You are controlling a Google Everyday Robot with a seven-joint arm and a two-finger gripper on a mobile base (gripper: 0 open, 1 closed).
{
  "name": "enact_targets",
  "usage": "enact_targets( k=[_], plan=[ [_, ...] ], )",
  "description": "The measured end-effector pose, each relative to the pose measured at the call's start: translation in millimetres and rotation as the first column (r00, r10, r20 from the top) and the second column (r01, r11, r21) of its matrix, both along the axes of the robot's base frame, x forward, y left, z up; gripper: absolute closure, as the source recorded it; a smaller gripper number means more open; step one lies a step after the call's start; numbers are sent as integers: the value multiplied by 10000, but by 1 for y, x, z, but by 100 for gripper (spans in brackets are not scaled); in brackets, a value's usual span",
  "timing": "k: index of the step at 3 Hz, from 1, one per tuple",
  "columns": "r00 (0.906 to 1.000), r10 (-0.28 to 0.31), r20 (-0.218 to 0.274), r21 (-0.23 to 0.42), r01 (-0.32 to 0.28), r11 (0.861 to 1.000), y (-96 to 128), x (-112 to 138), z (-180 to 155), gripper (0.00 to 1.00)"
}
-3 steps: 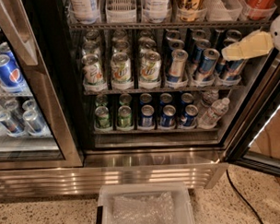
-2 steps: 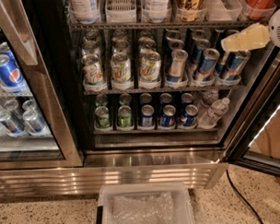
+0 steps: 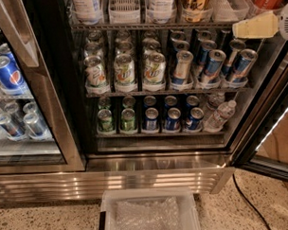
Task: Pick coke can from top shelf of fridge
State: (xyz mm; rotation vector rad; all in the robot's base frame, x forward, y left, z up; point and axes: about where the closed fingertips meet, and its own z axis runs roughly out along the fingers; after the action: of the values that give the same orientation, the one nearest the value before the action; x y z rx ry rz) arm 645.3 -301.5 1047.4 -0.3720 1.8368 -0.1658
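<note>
The coke can (image 3: 268,2) shows only as a red bottom at the frame's top edge, at the right end of the top shelf (image 3: 137,26), a dark wire rack with clear lane trays and bottle bottoms. My gripper (image 3: 257,27), cream-coloured with a white body behind it, reaches in from the right edge. It sits just below and in front of the red can, at the level of the shelf's front wire. The fridge (image 3: 156,165) stands open, with a black interior and a steel ribbed base.
On the middle rack stand 7up cans (image 3: 125,69) on the left and blue-and-silver cans (image 3: 212,65) on the right. The lower rack holds small cans and water bottles (image 3: 220,115). The open door (image 3: 271,140) is at the right. A closed door with Pepsi cans (image 3: 8,74) is at the left. A white bin (image 3: 150,214) sits on the floor.
My gripper has risen from in front of the blue-and-silver cans to the level of the top shelf's front edge, below the red can. Nothing else has moved.
</note>
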Motion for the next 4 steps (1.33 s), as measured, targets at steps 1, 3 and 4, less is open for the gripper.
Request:
enact_targets(
  k=[1,3,4],
  plan=[
    [10000,-1,2,2,1,10000,0,0,0,0],
    [9929,-498,1084,502,446,9977,-9,19,17,19],
    [9800,-1114,1649,877,979,9913,-33,25,25,39]
  ],
)
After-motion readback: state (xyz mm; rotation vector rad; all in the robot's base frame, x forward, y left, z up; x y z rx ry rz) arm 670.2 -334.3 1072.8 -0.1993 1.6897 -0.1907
